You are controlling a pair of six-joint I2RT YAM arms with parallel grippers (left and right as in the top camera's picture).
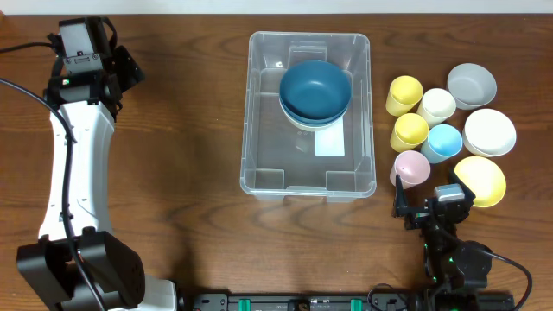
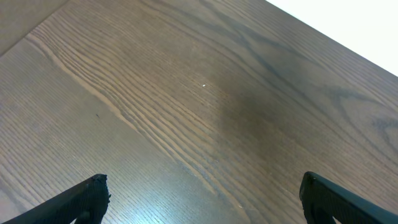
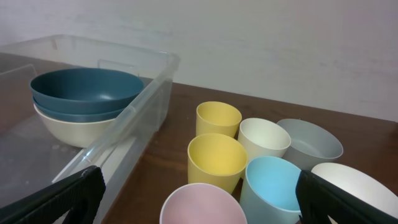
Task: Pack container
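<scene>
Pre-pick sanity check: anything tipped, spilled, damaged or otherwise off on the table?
Nothing stands out. The nested bowls sit level in the bin. The cups and loose bowls stand upright in a cluster right of it. No spill or damage visible.

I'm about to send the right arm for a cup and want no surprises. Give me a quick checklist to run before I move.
1. Open right hand: ok, fingers wide, just short of the pink cup.
2. Open left hand clear of the container: ok, over bare table.
3. Upright pink cup: ok.
4. Finger room around pink cup: cannot tell; light blue cup and a yellow cup crowd it.
5. Space in container: ok, dark blue bowls stacked on a cream bowl fill the far end only.
</scene>
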